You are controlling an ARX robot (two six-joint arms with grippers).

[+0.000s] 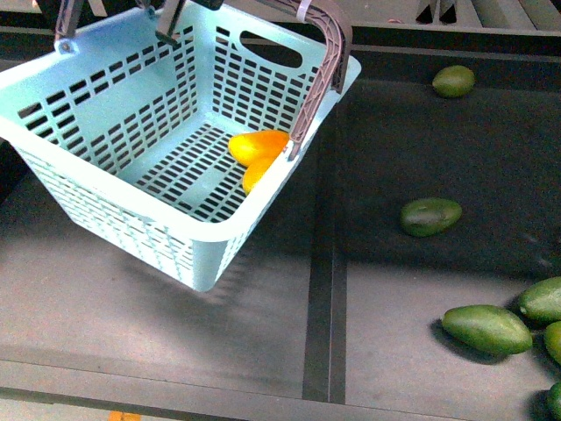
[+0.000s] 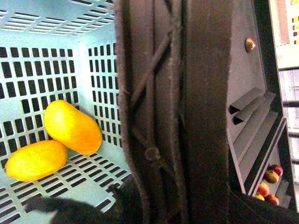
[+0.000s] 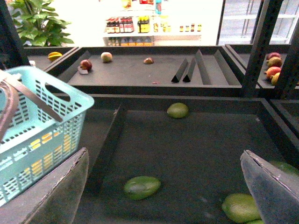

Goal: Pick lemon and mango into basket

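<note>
Basket (image 1: 131,149) sits tilted at about ten o'clock in the front view, one corner dipping toward the dark shelf (image 1: 263,324); its brown handle (image 1: 320,70) arches over the far-right rim with a white zip tie (image 1: 302,9) at the top. Inside, against the right wall, lie two yellow-orange fruits touching each other — the longer mango (image 2: 72,127) and the plumper lemon (image 2: 35,160), both on the lattice floor. The left wrist view is filled by the handle at very close range, as the left gripper is clenched on it. The right gripper (image 3: 166,186) hangs released, its two pads spread wide over the shelf. Green fruits (image 1: 429,216) are scattered from two to five o'clock, well apart from the basket.
</note>
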